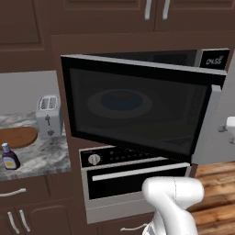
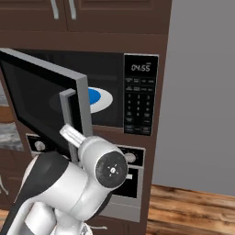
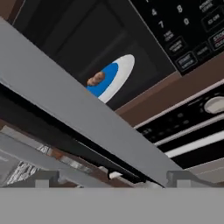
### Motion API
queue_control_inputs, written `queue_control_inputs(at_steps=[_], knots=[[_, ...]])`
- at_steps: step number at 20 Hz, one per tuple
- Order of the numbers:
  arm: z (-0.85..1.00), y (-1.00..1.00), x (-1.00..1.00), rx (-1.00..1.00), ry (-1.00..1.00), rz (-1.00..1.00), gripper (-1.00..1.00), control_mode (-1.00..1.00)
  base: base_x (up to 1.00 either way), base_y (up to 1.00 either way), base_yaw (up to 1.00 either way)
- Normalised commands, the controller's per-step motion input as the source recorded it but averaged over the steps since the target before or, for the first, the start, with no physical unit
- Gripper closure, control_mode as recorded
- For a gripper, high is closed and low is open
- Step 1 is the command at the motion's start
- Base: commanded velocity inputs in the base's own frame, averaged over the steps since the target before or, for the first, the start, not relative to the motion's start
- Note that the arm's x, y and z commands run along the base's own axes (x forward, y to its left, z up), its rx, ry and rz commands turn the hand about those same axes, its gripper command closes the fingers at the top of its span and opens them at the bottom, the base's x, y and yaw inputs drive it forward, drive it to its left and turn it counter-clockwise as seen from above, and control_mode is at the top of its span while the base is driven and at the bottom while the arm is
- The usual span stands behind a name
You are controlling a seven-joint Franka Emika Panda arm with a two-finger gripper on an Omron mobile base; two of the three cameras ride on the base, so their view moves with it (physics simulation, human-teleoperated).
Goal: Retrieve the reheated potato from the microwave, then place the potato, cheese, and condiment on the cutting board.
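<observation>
Microwave (image 2: 137,92): door (image 1: 137,110) swung open leftward. Potato (image 3: 96,79): on blue-and-white plate (image 3: 114,78) inside cavity. Cutting board (image 1: 16,137), condiment (image 1: 9,157), toaster (image 1: 48,115): far left on counter (image 1: 41,156). Gripper (image 3: 109,178): at door edge, fingertips well apart, nothing pinched.

I saw the microwave (image 2: 137,92) door (image 1: 137,110) swung partly out, its grey edge (image 3: 87,118) crossing before my gripper (image 3: 109,177). Past it, the cavity stood open above the plate (image 3: 114,78) and potato (image 3: 96,79).
</observation>
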Motion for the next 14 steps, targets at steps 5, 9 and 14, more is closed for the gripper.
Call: queue_control_inputs(at_steps=[5,9,14], knots=[[0.07,-0.28,0.41,0.38,0.07,0.00,-1.00,-1.00,0.00,0.00,0.00],[0.01,-0.34,0.41,0.42,0.11,0.00,-1.00,-1.00,0.00,0.00,0.00],[-0.02,-0.01,0.55,0.33,0.06,0.00,-1.00,-1.00,0.00,0.00,0.00]])
